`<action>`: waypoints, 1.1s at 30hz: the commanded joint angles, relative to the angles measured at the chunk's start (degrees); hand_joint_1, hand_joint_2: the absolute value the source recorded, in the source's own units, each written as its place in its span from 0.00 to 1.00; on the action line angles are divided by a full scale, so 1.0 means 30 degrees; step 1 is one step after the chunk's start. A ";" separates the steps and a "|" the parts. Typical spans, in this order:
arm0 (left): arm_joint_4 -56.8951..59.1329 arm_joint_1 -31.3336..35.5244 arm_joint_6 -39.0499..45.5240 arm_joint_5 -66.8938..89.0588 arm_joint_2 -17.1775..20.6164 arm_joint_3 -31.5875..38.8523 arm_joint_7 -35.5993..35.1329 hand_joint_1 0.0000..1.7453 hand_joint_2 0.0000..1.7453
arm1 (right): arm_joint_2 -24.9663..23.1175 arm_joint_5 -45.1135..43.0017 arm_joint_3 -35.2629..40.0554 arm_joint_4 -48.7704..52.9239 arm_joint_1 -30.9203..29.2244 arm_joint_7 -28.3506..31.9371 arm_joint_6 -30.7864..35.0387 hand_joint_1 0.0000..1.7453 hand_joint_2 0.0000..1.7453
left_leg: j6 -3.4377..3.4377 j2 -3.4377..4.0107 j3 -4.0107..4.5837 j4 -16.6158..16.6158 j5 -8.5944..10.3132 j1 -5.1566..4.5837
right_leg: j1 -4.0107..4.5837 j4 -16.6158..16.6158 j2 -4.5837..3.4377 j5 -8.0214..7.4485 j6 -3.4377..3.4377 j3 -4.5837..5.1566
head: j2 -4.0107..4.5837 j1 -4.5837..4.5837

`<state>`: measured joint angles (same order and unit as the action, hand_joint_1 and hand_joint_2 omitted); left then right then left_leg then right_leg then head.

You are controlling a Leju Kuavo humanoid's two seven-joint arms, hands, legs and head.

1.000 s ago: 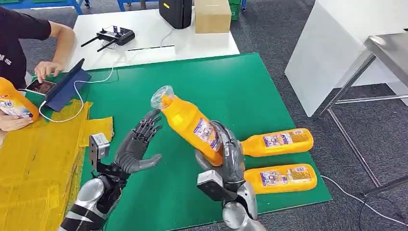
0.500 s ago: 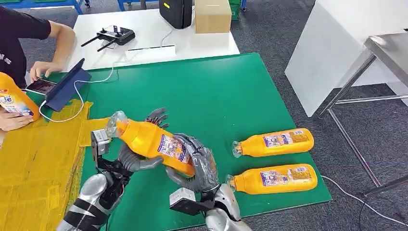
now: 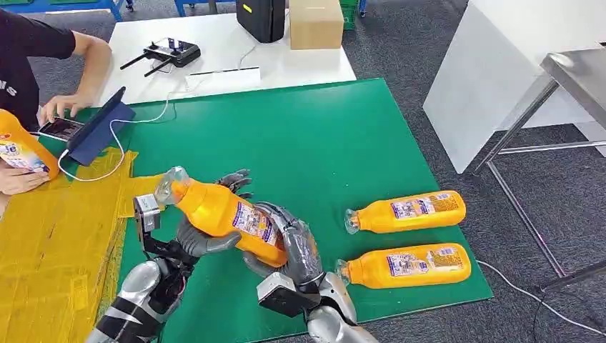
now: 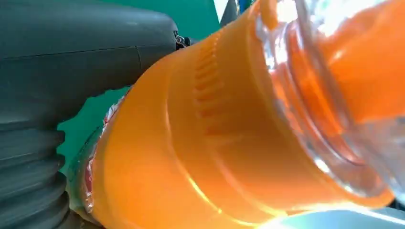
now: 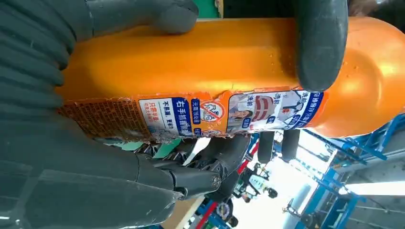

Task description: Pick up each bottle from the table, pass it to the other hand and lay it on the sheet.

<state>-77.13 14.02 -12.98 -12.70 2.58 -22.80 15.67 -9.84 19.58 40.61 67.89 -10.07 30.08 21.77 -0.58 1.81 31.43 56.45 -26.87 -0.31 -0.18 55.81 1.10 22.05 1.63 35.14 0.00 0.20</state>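
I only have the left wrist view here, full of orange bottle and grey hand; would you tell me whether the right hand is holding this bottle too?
Observer: Yes, the right hand wraps the orange bottle around its labelled lower half.
Operator: Thanks. Where is my left hand on it?
Observer: The left hand cradles the upper half, near the clear cap.
Operator: How many bottles are left on the table?
Observer: Two lying bottles remain on the green mat, to the robot's right.
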 commanded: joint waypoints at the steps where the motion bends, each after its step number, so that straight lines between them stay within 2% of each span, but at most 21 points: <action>1: 0.0895 0.0753 0.0564 -0.0193 -0.0258 0.0515 0.0004 1.00 1.00 | 0.0601 -0.0026 0.0779 -0.0593 -0.0157 0.0172 -0.0426 1.00 1.00 | 0.0020 -0.0078 -0.0067 -0.0008 -0.0020 0.0033 | 0.0023 -0.0025 0.0007 0.0024 -0.0002 -0.0088 | 0.0000 0.0000; 11: 0.0911 0.0686 0.1349 0.0003 -0.0412 0.0718 0.0102 1.00 1.00 | 0.0514 -0.0510 0.0318 0.0135 0.0206 0.0768 0.0034 1.00 1.00 | 0.0020 -0.0073 -0.0065 -0.0008 -0.0020 0.0030 | 0.0020 -0.0023 0.0006 0.0024 -0.0003 -0.0083 | 0.0000 0.0000; 12: 0.0911 0.0686 0.1349 0.0003 -0.0412 0.0718 0.0102 1.00 1.00 | 0.0514 -0.0510 0.0318 0.0135 0.0206 0.0768 0.0034 0.62 1.00 | 0.0013 -0.0056 -0.0036 -0.0009 -0.0009 0.0017 | 0.0010 -0.0016 0.0007 0.0014 -0.0002 -0.0049 | 0.0000 0.0000; 13: 0.0784 0.0596 0.2004 0.0293 -0.0481 0.0857 0.0197 1.00 1.00 | 0.0537 -0.0742 0.0160 0.0860 0.0462 0.0853 0.0260 0.00 1.00 | 0.0023 -0.0083 -0.0076 -0.0001 -0.0030 0.0040 | 0.0028 -0.0020 0.0005 0.0033 -0.0006 -0.0097 | 0.0000 0.0000; 16: 0.0594 0.0559 0.2506 0.0591 -0.0480 0.0906 0.0197 1.00 1.00 | 0.0633 -0.0856 0.0158 0.1452 0.0609 0.0927 0.0387 0.00 1.00 | 0.0014 -0.0050 -0.0030 -0.0001 -0.0013 0.0018 | 0.0011 -0.0008 0.0001 0.0016 -0.0002 -0.0040 | 0.0000 0.0007; 17: 0.0594 0.0559 0.2506 0.0591 -0.0480 0.0906 0.0197 1.00 1.00 | 0.0633 -0.0856 0.0158 0.1452 0.0609 0.0927 0.0387 0.00 1.00 | 0.0034 -0.0101 -0.0111 0.0015 -0.0057 0.0055 | 0.0039 -0.0006 -0.0009 0.0059 -0.0008 -0.0133 | 0.0000 0.0000; 19: 0.0594 0.0559 0.2506 0.0591 -0.0480 0.0906 0.0197 1.00 1.00 | 0.0633 -0.0856 0.0158 0.1452 0.0609 0.0927 0.0387 0.00 1.00 | 0.0016 -0.0030 -0.0027 -0.0002 -0.0011 0.0023 | 0.0015 -0.0012 -0.0010 0.0009 -0.0004 -0.0032 | 0.0000 -0.0007; 22: 0.0594 0.0559 0.2506 0.0591 -0.0480 0.0906 0.0197 1.00 1.00 | 0.0633 -0.0856 0.0158 0.1452 0.0609 0.0927 0.0387 0.00 1.00 | 0.0019 -0.0110 -0.0060 0.0002 -0.0020 0.0030 | 0.0022 -0.0014 0.0039 0.0034 0.0000 -0.0082 | 0.0000 0.0007; 24: 0.0594 0.0559 0.2506 0.0591 -0.0480 0.0906 0.0197 1.00 1.00 | 0.0633 -0.0856 0.0158 0.1452 0.0609 0.0927 0.0387 0.00 1.00 | 0.0009 -0.0028 -0.0019 -0.0005 -0.0007 0.0017 | 0.0014 -0.0016 -0.0006 0.0004 0.0001 -0.0025 | 0.0000 0.0000; 26: 0.0457 0.0718 0.6109 0.3484 -0.0564 0.1045 0.0640 1.00 1.00 | 0.0675 -0.1302 -0.0088 0.2245 0.0887 0.1152 0.0760 0.00 1.00 | 0.0017 -0.0067 -0.0064 -0.0001 -0.0025 0.0034 | 0.0024 -0.0021 0.0006 0.0027 0.0001 -0.0081 | 0.0000 0.0000; 30: 0.0204 0.1124 1.0663 0.7842 -0.0709 0.1734 0.0644 1.00 1.00 | 0.1161 -0.1280 -0.0385 0.5050 0.1508 0.1012 0.0987 0.00 1.00 | 0.0012 -0.0078 0.0009 0.0024 -0.0012 0.0020 | 0.0017 0.0009 0.0035 0.0021 -0.0001 -0.0010 | 0.0000 0.0007; 31: 0.0348 0.1320 1.2802 1.0146 -0.0617 0.2070 0.0694 1.00 1.00 | 0.1278 -0.1270 -0.0513 0.5774 0.1650 0.0965 0.1030 0.00 1.00 | 0.0018 -0.0101 -0.0021 0.0030 -0.0029 0.0032 | 0.0025 0.0011 0.0037 0.0040 -0.0001 -0.0046 | 0.0000 0.0000; 33: 0.0600 0.1582 1.5361 1.3741 -0.0706 0.2915 0.0155 1.00 1.00 | 0.1415 -0.1232 -0.0816 0.6990 0.1868 0.0844 0.0979 0.00 1.00 | 0.0021 -0.0108 -0.0016 0.0035 -0.0028 0.0034 | 0.0027 0.0018 0.0045 0.0042 -0.0004 -0.0043 | 0.0000 0.0007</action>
<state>-77.72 14.42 13.02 4.78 1.33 -19.82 17.68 -9.29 16.11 40.44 75.85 -6.25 33.29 24.28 -0.57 1.80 31.45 56.45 -26.87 -0.31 -0.17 55.81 1.13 22.06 1.62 35.17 0.00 0.22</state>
